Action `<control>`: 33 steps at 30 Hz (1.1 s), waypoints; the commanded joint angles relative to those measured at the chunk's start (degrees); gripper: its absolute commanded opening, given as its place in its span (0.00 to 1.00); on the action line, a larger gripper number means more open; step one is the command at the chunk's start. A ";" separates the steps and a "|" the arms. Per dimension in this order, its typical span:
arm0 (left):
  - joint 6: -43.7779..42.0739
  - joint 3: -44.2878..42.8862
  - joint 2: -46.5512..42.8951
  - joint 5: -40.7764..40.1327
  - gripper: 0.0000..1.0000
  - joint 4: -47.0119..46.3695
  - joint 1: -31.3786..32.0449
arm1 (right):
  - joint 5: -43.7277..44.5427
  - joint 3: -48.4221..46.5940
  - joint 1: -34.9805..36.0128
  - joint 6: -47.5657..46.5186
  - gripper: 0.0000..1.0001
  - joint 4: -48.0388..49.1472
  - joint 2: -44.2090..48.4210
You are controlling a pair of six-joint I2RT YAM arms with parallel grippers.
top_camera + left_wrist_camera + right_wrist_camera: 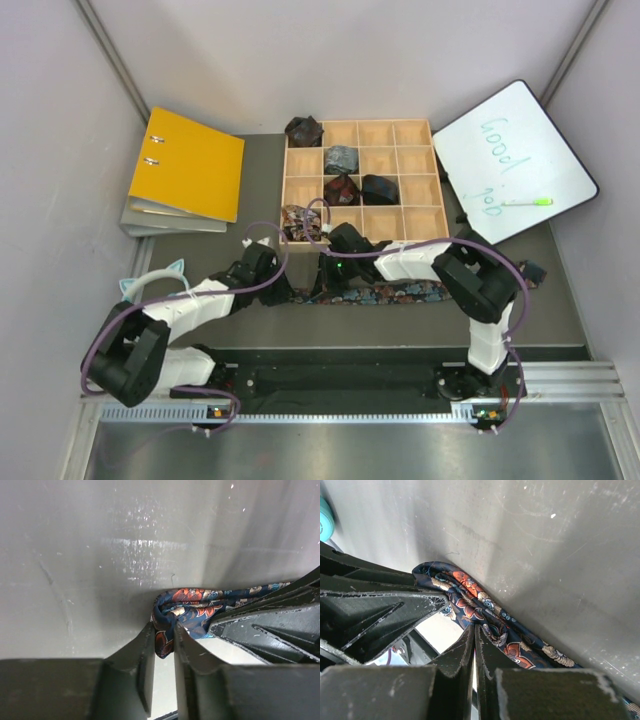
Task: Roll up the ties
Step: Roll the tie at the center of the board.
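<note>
Where top cam hides tips, wrist cams show: L jaws narrow, nipping navy tie [190, 605] — R jaws shut, touching it.

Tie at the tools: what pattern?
The tie is navy with orange-red and cream flowers; best in right wrist view.

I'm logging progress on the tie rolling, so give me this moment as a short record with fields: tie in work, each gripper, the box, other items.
tie in work: floral tie, lying lengthwise on the table in front of the arms, folded over at the end by the grippers
left gripper: closed on the folded end
right gripper: shut on the tie's edge close by
box: wooden grid box, five rolled ties in separate compartments
other: yellow binder; whiteboard
</note>
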State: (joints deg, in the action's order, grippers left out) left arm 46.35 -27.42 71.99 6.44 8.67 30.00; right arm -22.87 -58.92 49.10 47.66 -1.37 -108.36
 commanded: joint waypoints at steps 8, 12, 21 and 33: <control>-0.64 -3.86 -0.61 -3.62 0.04 5.56 -0.12 | 1.78 -3.75 0.64 -1.60 0.02 -3.64 -1.60; 0.41 -6.85 -2.81 -5.99 0.02 11.62 -0.03 | 1.78 -5.68 0.64 -2.13 0.03 -5.22 -1.42; 1.46 -12.83 -4.31 -14.42 0.01 20.77 1.90 | 1.78 -7.00 0.73 -2.13 0.04 -6.98 2.53; 2.52 -19.16 -0.88 -21.55 0.01 26.48 8.93 | 1.51 -6.83 0.64 -0.90 0.04 -5.84 3.59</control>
State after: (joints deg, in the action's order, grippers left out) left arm 48.14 -43.33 70.35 -11.07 32.01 37.50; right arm -21.89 -64.25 49.30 46.68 -7.81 -107.92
